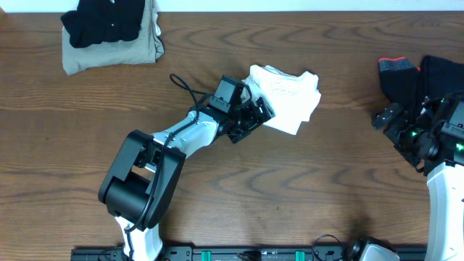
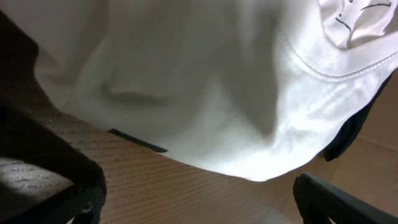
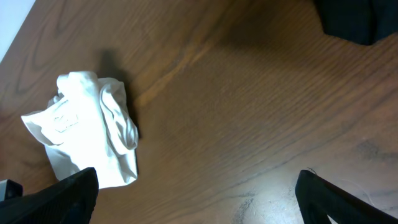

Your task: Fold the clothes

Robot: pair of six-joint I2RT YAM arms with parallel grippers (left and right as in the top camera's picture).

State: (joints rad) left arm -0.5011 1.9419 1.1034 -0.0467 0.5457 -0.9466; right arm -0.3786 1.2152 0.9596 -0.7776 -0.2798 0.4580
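Observation:
The white shirt (image 1: 288, 96) lies bunched in a small heap at the table's middle. My left gripper (image 1: 259, 114) stands open at the heap's left edge. In the left wrist view the shirt (image 2: 205, 87) fills the frame just beyond the gripper (image 2: 199, 208), with only bare wood between the fingers (image 2: 339, 202). My right gripper (image 1: 387, 120) is open at the far right, beside a black garment (image 1: 420, 72). Its wrist view shows the shirt (image 3: 93, 134) far to the left. Nothing is between that gripper's (image 3: 199, 202) fingers (image 3: 62, 199).
At the back left, a black garment (image 1: 105, 20) lies on a folded khaki one (image 1: 116, 54). The black garment with a red trim also shows at the right wrist view's upper right (image 3: 351, 18). The left arm's cable (image 1: 185, 87) loops just left of the shirt.

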